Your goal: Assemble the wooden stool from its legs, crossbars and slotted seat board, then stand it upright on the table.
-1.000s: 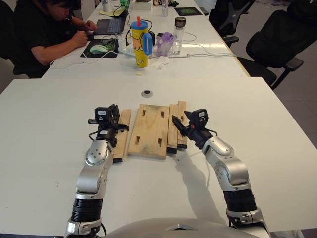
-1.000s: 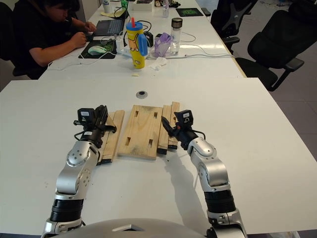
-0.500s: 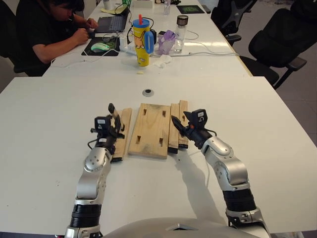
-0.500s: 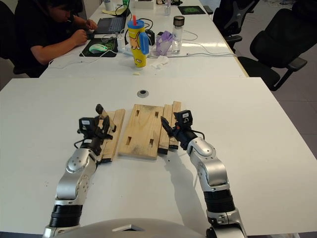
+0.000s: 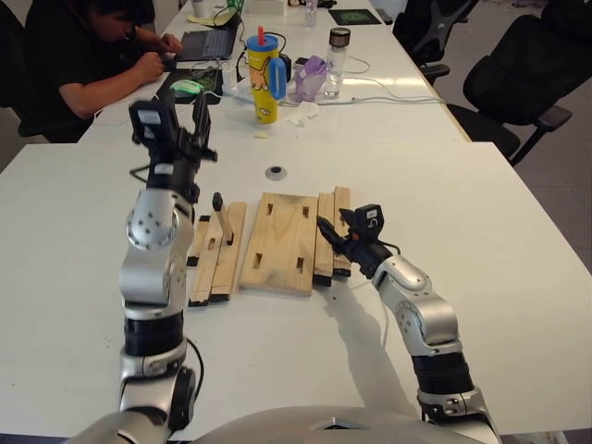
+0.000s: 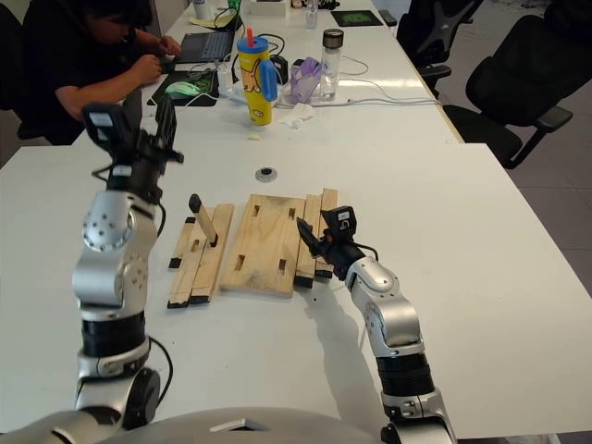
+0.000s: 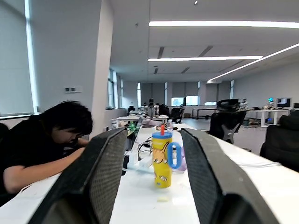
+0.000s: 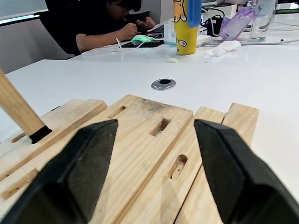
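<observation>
1. Left gripper (image 5: 188, 118) has swung up high off the wood, fingers partly open, holding nothing.
2. Below it, three left slats (image 5: 211, 264) lie flat side by side; one stick (image 5: 223, 222) leans tilted on them.
3. One seat board (image 5: 282, 242) lies flat beside them.
4. Two right slats (image 5: 335, 208) touch the board's right edge; right gripper (image 5: 333, 227) sits low over them, partly open.

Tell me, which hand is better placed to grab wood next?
Probably the right hand: it sits low and open at the strips beside the seat board. The left hand is raised high above them.
</observation>
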